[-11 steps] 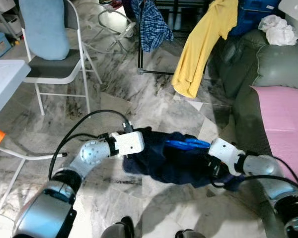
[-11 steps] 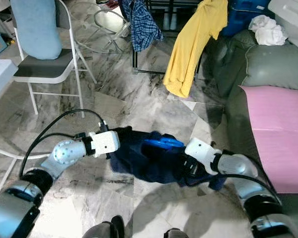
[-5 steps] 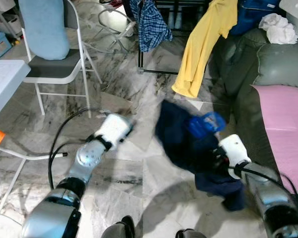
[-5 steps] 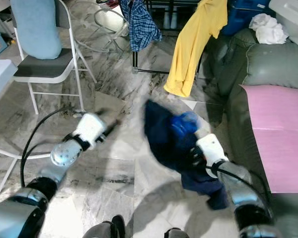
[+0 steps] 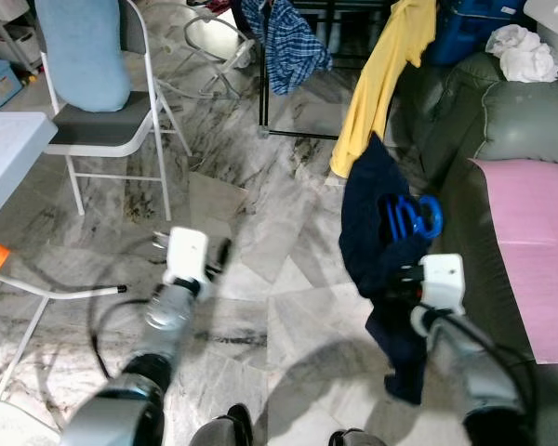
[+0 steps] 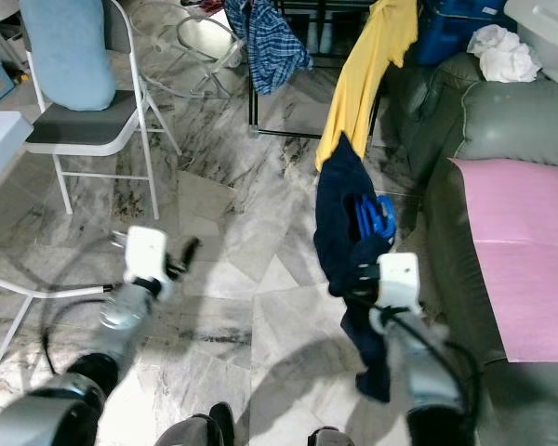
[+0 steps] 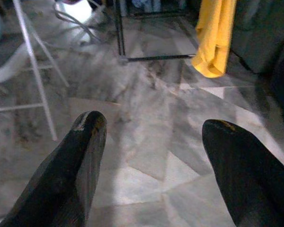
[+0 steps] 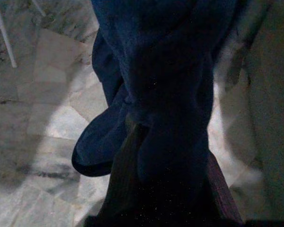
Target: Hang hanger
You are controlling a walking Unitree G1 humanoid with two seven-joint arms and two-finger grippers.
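A blue plastic hanger [image 5: 415, 216] carries a navy garment [image 5: 367, 218], which hangs down toward the marble floor. My right gripper [image 5: 402, 276] is shut on the hanger through the cloth and holds it up in front of the sofa. In the right wrist view the navy garment [image 8: 165, 71] is between the fingers. A black clothes rack [image 5: 263, 84] stands ahead, with a plaid shirt [image 5: 293, 42] and a yellow shirt [image 5: 381, 84] hanging on it. My left gripper [image 5: 216, 256] is low at the left, open and holding nothing; its black fingers [image 7: 80, 161] are spread over bare floor.
A white folding chair [image 5: 102, 130] with a light blue cushion [image 5: 82, 51] stands at the left, next to a white table [image 5: 9, 149]. A grey sofa [image 5: 516, 121] with a pink sheet [image 5: 535, 242] runs along the right. White cloth [image 5: 521, 51] lies on the sofa's back.
My left gripper let go of the navy garment and swung away to the left, open. My right gripper raised the garment and hanger upright and carried them forward, nearer the rack.
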